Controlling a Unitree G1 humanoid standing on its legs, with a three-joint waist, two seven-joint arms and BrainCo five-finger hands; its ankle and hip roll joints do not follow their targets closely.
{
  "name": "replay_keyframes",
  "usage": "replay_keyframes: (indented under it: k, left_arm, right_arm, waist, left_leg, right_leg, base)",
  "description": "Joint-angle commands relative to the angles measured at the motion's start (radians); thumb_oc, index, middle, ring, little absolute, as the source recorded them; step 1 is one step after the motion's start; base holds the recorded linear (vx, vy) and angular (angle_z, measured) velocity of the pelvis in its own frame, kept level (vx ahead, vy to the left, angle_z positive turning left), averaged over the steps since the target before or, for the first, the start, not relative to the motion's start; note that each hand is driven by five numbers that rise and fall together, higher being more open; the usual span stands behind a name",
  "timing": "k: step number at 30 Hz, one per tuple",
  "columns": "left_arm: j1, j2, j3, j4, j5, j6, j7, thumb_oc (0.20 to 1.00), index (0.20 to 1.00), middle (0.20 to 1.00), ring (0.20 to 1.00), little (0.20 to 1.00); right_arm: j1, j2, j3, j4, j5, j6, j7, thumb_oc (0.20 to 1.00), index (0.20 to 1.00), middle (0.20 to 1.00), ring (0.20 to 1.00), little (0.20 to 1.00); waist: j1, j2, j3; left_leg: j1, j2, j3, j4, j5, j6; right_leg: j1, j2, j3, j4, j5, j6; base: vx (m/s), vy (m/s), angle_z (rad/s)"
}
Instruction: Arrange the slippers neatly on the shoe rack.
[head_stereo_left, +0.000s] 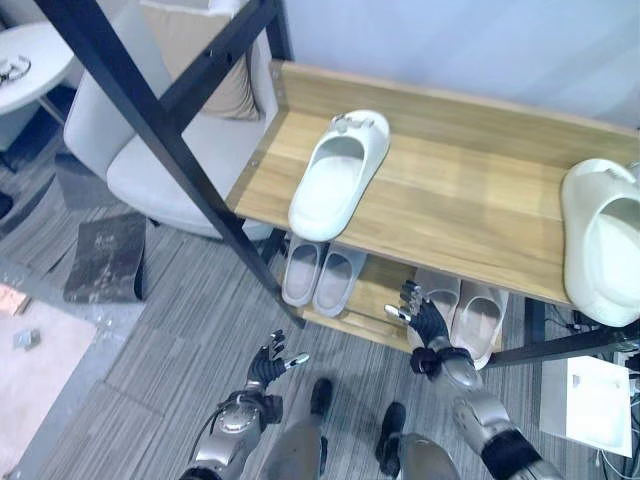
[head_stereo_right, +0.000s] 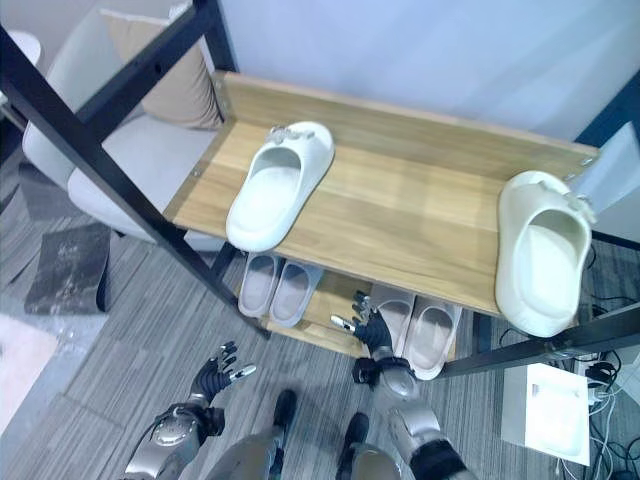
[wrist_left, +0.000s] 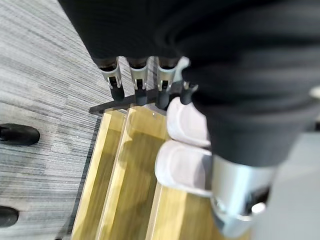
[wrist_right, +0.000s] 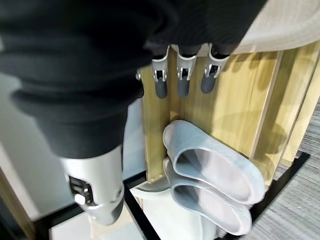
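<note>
Slippers (head_stereo_left: 340, 185) lie on rack (head_stereo_left: 470, 210), seemingly well above both hands (head_stereo_left: 425, 318).

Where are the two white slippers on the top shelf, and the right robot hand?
Left slipper (head_stereo_left: 338, 177), left eye view, its footbed.
Right slipper (head_stereo_right: 543, 252), right eye view, its footbed.
Right robot hand (head_stereo_left: 424, 318), left eye view, its back.

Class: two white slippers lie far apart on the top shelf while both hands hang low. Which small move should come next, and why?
Probably raise the right hand, open and empty, towards the right white slipper overhanging the top shelf edge, to bring it beside the left white slipper.
</note>
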Motion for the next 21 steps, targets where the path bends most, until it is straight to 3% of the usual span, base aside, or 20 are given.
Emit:
replay_keyframes:
  k: [1,6,10,13,20,21]
  left_arm:
    - [-0.009,-0.003,0.013,0.013,0.086,-0.028,-0.037,1.000,1.000,1.000,1.000,1.000]
    - [0.011,-0.011,0.009,0.004,0.120,-0.035,-0.058,1.000,1.000,1.000,1.000,1.000]
    - [-0.002,-0.003,-0.034,-0.010,0.194,-0.033,-0.070,1.000,1.000,1.000,1.000,1.000]
    - [-0.034,0.015,-0.107,-0.039,0.285,-0.024,-0.095,1.000,1.000,1.000,1.000,1.000]
    - [-0.184,0.022,-0.304,-0.087,0.466,-0.008,-0.180,1.000,1.000,1.000,1.000,1.000]
    - [-0.253,0.022,-0.371,-0.133,0.496,-0.014,-0.220,1.000,1.000,1.000,1.000,1.000]
  right_arm:
    - [0.070,-0.069,0.036,-0.137,-0.045,-0.042,0.139,1.000,1.000,1.000,1.000,1.000]
    - [0.244,-0.136,-0.044,-0.174,-0.194,-0.047,0.152,1.000,1.000,1.000,1.000,1.000]
    - [0.301,-0.116,-0.092,-0.067,-0.280,-0.042,0.122,1.000,1.000,1.000,1.000,1.000]
    - [0.309,-0.127,-0.121,0.042,-0.420,-0.046,0.058,1.000,1.000,1.000,1.000,1.000]
    - [0.298,-0.127,-0.135,0.247,-0.456,-0.038,0.040,1.000,1.000,1.000,1.000,1.000]
    - [0.281,-0.122,-0.126,0.273,-0.446,-0.034,0.048,1.000,1.000,1.000,1.000,1.000]
  waist:
    - [-0.025,-0.029,-0.042]
    - [-0.069,-0.022,-0.074]
    - [-0.099,-0.017,-0.084]
    - [-0.126,-0.012,-0.090]
    - [-0.166,-0.003,-0.096]
    - [-0.175,0.002,-0.098]
  left_leg:
    - [0.048,-0.016,0.045,-0.014,-0.051,-0.027]
    - [0.088,-0.014,0.071,-0.028,-0.061,-0.025]
    - [0.111,-0.011,0.097,-0.031,-0.074,-0.021]
    - [0.119,-0.007,0.118,-0.031,-0.082,-0.020]
    - [0.126,-0.005,0.136,-0.031,-0.094,-0.018]
    - [0.128,-0.006,0.138,-0.031,-0.097,-0.018]
  right_leg:
    - [0.060,-0.015,-0.010,-0.101,0.022,0.071]
    - [0.094,-0.007,0.013,-0.126,0.027,0.076]
    - [0.108,0.000,0.042,-0.141,0.031,0.078]
    - [0.106,0.004,0.066,-0.146,0.035,0.080]
    - [0.106,0.008,0.087,-0.153,0.041,0.085]
    - [0.106,0.007,0.088,-0.154,0.041,0.086]
  base:
    - [0.06,-0.001,-0.18]
    - [0.05,0.004,-0.11]
    - [0.02,0.000,-0.30]
    - [0.02,0.000,-0.31]
    - [0.01,-0.001,-0.20]
    - [0.01,0.002,-0.04]
